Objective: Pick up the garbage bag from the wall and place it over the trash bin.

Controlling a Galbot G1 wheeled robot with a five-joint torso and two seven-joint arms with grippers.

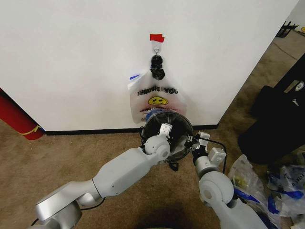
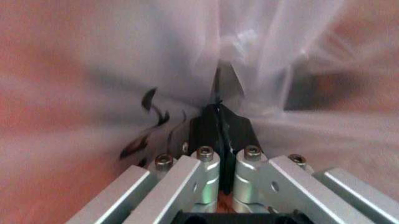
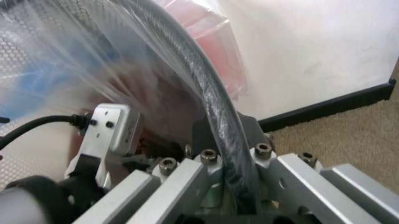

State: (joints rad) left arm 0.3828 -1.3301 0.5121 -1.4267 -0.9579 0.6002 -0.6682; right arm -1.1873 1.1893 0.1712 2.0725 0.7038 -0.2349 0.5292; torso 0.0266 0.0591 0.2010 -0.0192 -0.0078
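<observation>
Both grey robot arms reach forward over the brown carpet floor [image 1: 57, 157] to the small round black wire-mesh trash bin [image 1: 178, 125], which stands against the white painted wall [image 1: 71, 57]. Thin translucent plastic already lines the bin. The left hand [image 2: 219, 109] is closed, its black fingertips pinching a fold of that plastic. The right hand [image 3: 232, 154] is clamped on the bin's black rim with plastic stretched over it. Above the bin, a translucent "THANK YOU" garbage bag with a yellow smiley face [image 1: 157, 98] hangs on the wall from a small metal hook [image 1: 156, 47] under a red tape patch [image 1: 157, 37]. More crumpled plastic bags [image 1: 286, 183] lie on the floor at the right.
</observation>
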